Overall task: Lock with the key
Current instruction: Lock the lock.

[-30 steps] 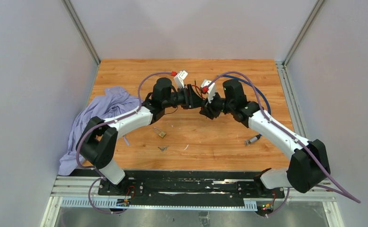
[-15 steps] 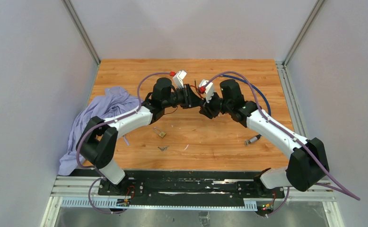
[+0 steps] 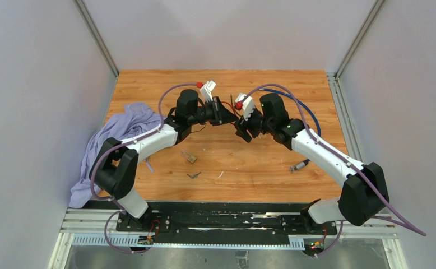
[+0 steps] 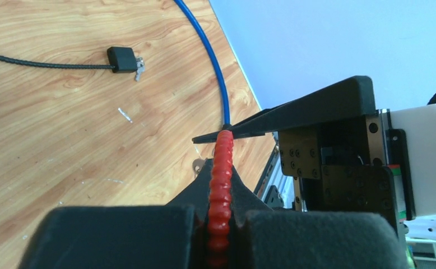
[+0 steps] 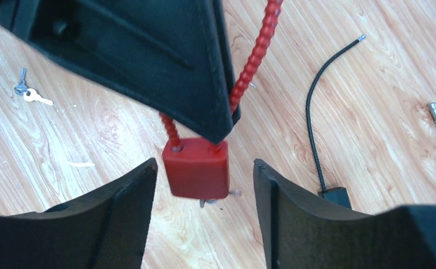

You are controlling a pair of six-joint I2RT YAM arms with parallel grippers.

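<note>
Bench [image 3: 249,162]: lock body [image 5: 196,174] hangs above it.
Left end effector [image 4: 220,221]: clamped on red cable [image 4: 222,162]; the dangling lock body may swing.
Right end effector [image 5: 203,168]: jaws apart, flanking lock body; close off-centre and you twist it.
Keys [image 5: 28,94]: loose on bench, close together.

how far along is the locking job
Done: left tool pinches the red cable, so the red lock body hangs above the table. In hand: right tool open either side of that body, not gripping. Left: turning a key; loose keys lie on the table.

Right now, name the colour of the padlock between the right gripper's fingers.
The padlock is red; the right wrist view shows it best.
</note>
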